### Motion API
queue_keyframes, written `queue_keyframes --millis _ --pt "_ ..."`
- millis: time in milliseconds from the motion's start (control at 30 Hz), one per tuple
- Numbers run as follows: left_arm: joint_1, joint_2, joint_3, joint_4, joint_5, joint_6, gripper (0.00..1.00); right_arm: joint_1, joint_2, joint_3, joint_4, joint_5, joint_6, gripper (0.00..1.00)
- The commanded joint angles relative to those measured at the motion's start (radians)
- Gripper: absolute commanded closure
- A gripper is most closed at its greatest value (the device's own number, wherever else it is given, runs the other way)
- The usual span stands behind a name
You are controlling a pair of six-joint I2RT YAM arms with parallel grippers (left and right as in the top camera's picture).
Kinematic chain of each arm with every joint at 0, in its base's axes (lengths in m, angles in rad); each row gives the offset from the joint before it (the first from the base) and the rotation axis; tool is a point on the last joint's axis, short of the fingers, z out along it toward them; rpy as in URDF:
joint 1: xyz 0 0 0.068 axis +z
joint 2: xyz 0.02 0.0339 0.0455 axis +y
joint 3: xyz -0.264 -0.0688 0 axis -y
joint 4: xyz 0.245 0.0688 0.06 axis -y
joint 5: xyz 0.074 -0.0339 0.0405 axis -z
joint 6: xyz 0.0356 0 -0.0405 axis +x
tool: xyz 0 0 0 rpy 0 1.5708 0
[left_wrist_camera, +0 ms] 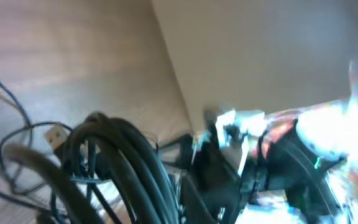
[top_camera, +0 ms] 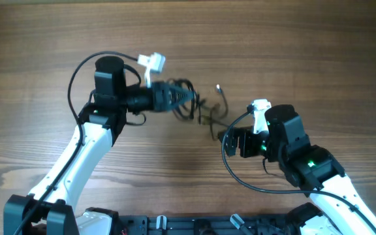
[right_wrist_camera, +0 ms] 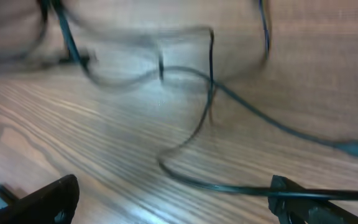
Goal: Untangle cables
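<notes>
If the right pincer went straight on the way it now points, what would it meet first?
Most likely the cables: their thin loops hang from the left pincer directly ahead of the open right pincer. Blur leaves the exact depth unclear.

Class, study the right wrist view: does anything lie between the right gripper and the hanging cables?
Nothing visible does. Only air lies between the open right gripper and the cables. One thin strand even runs right up to one of its fingers.
</notes>
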Motion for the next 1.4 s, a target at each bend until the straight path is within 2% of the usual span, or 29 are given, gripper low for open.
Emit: queue_keyframes --millis 0,100,133,200,233,300,367,400,500,600,700,800,933,1067,1167,1267,1367 --pt "0.002 -0.016 0.004 -0.274 0.066 0.486 0.96 -0.004 -0.01 0.003 0.038 0.028 -0.032 0.0" --pt "0.002 -0.016 0.004 -0.442 -0.219 0.478 0.96 -0.004 -0.013 0.003 0.068 0.051 -0.026 0.0" --pt "0.002 -0.016 0.004 -0.483 -0.378 0.392 0.96 -0.004 -0.018 0.005 0.091 0.066 -0.023 0.0" --pt "0.002 -0.016 0.004 -0.555 -0.624 0.135 0.96 -0.004 -0.04 0.014 0.108 0.14 0.036 0.0" --pt "0.002 -0.016 0.004 -0.585 -0.697 0.013 0.96 -0.004 -0.061 0.024 0.107 0.183 0.07 0.0" --pt "0.002 -0.016 0.004 -0.579 -0.732 -0.124 0.96 -0.004 -0.108 0.039 0.111 0.212 0.093 0.0" --pt "0.002 -0.016 0.005 -0.507 -0.702 -0.153 0.96 -0.004 -0.186 0.05 0.12 0.211 0.095 0.0" --pt "0.002 -0.016 0.005 -0.435 -0.634 -0.139 0.96 -0.004 -0.243 0.051 0.121 0.211 0.095 0.0" --pt "-0.004 -0.016 0.005 -0.259 -0.392 0.004 0.96 -0.004 -0.357 0.051 0.11 0.21 0.105 0.0" --pt "-0.02 -0.016 0.017 -0.204 -0.206 0.12 0.96 -0.004 -0.436 0.051 0.086 0.21 0.072 0.0" --pt "-0.027 -0.016 0.03 -0.204 -0.07 0.19 0.96 -0.004 -0.44 0.051 0.062 0.191 -0.047 0.0" --pt "-0.035 -0.016 0.05 -0.19 0.089 0.249 0.96 -0.004 -0.402 0.051 0.065 0.059 -0.217 0.0" --pt "-0.039 -0.039 0.055 -0.04 0.288 0.247 0.96 -0.004 -0.273 0.051 0.05 0.011 -0.337 0.0" --pt "-0.039 -0.081 0.055 0.032 0.305 0.221 0.96 -0.004 -0.109 0.051 0.06 -0.158 -0.45 0.0" --pt "-0.039 -0.111 0.055 0.032 0.304 0.209 0.96 -0.004 0.032 0.051 0.127 -0.195 -0.451 0.0" --pt "-0.039 -0.123 0.055 0.032 0.261 0.165 0.96 -0.004 0.16 0.051 0.252 -0.455 -0.474 0.0" --pt "-0.039 -0.124 0.055 0.033 0.199 0.081 0.96 -0.004 0.253 0.051 0.351 -0.425 -0.452 0.01"
